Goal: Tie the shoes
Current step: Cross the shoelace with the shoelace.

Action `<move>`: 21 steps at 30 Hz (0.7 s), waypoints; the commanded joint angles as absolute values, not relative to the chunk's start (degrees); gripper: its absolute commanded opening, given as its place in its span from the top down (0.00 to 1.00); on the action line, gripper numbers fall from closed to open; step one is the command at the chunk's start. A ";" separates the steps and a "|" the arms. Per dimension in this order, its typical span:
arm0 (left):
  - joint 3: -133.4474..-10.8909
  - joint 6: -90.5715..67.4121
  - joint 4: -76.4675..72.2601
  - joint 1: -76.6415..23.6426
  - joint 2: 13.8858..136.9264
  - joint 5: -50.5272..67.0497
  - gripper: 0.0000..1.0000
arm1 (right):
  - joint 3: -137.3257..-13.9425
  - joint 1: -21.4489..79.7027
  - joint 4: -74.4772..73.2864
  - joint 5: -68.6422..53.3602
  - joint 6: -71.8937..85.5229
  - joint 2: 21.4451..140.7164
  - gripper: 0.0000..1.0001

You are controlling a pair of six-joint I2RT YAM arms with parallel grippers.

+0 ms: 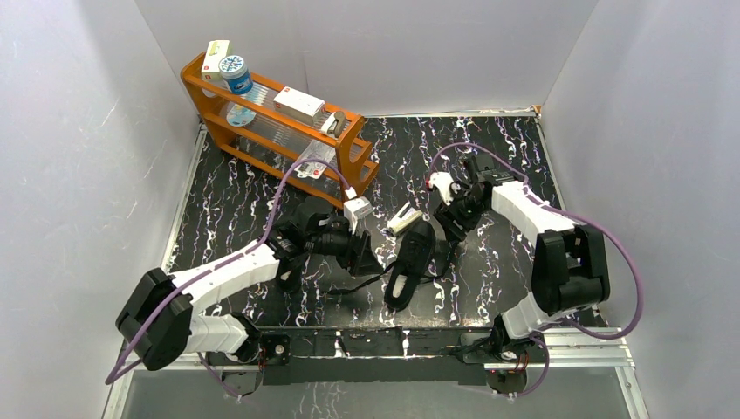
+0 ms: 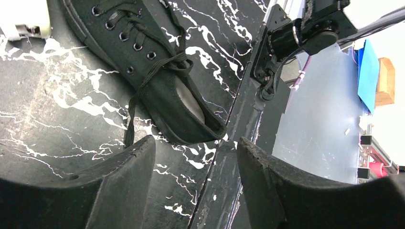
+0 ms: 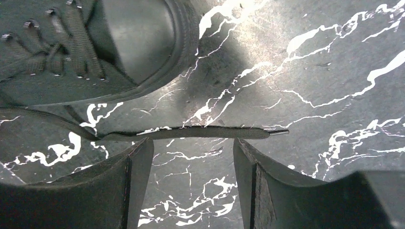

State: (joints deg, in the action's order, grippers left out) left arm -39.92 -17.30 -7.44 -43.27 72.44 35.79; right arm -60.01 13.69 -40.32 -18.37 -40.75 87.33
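Observation:
One black lace-up shoe (image 1: 408, 264) lies in the middle of the marbled table, toe away from the arm bases. In the left wrist view its heel opening (image 2: 191, 107) points toward my left gripper (image 2: 196, 143). Its laces cross once over the tongue (image 2: 165, 64), and one end trails down past my left fingertip (image 2: 143, 148). That gripper (image 1: 366, 256) is open with only table between its fingers. My right gripper (image 3: 191, 143) (image 1: 449, 229) is open beside the toe (image 3: 138, 43). A loose lace end (image 3: 200, 132) lies flat on the table just beyond its fingertips.
An orange rack (image 1: 277, 122) holding boxes and a jar stands at the back left. A small striped box (image 1: 404, 218) sits near the shoe's toe. The table's front rail (image 2: 248, 124) runs close under my left gripper. White walls enclose three sides.

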 commanded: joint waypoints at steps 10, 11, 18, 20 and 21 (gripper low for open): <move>-34.73 -13.19 -17.24 -45.74 67.15 36.27 0.25 | -59.50 13.84 -40.16 -1.21 9.21 91.60 0.26; -33.59 -13.82 -20.21 -45.78 68.12 35.95 0.25 | -58.57 13.80 -39.67 -1.59 11.25 90.96 0.27; -33.75 -13.51 -24.13 -46.28 73.61 33.34 0.32 | -54.99 14.14 -36.61 -0.80 23.39 95.32 0.49; -33.91 -12.88 -23.51 -46.29 73.57 33.21 0.33 | -54.14 14.19 -37.29 3.15 26.86 95.96 0.62; -33.86 -12.65 -23.27 -46.31 73.59 33.28 0.34 | -53.61 14.57 -37.56 5.12 28.14 95.59 0.68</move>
